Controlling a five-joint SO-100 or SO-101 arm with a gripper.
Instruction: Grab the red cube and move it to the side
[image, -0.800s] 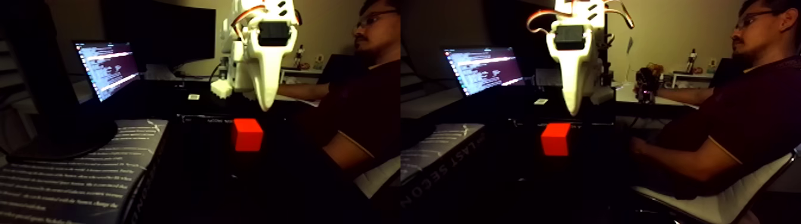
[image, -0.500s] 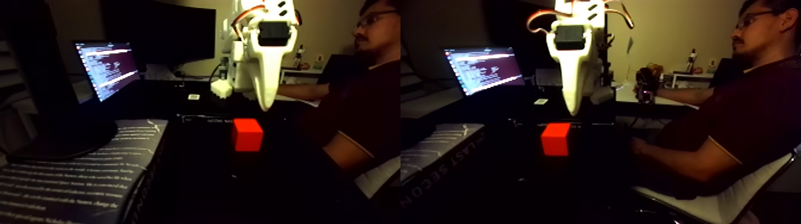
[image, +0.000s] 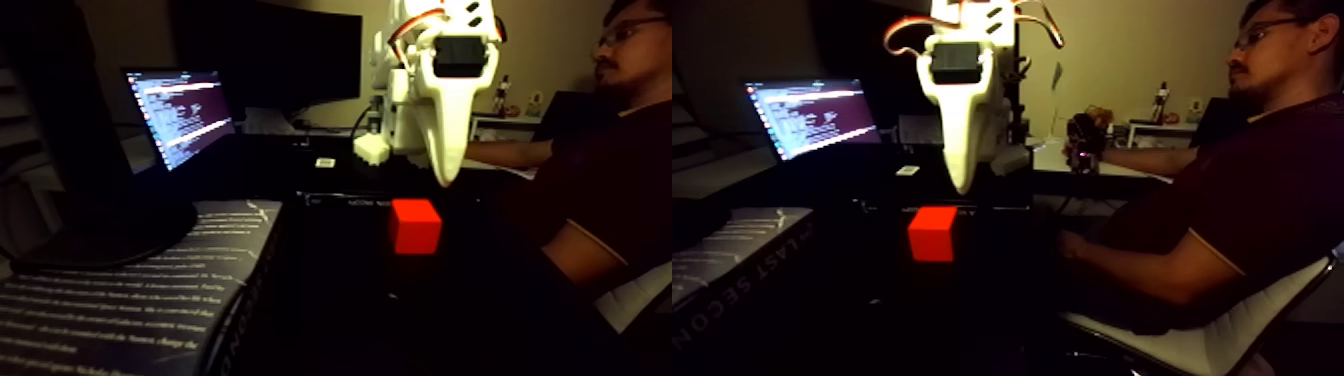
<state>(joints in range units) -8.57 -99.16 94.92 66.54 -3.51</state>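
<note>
Where the wide fixed view splits into two near-equal halves, the left half shows the red cube sitting on a dark, almost black table, roughly at the middle of that half. The white gripper hangs point-down above it, its tip a little to the right of the cube's top and clear of it, with a gap of dark background between them. Only one tapered white finger can be made out, so whether the pincer is apart or together cannot be told. To the left of the cube lies a book with pale printed lines, its near edge running toward the lower left corner; a lit laptop screen stands behind it. Between book and cube the table is bare and dark. To the right a person in a dark shirt sits close, a forearm reaching toward the table's back edge.

In the right half, the same cube appears left of centre, again under the gripper's tip and apart from it. Bare dark table stretches in front of the cube and to its right as far as the person's arm; the book's corner lies to its left.
</note>
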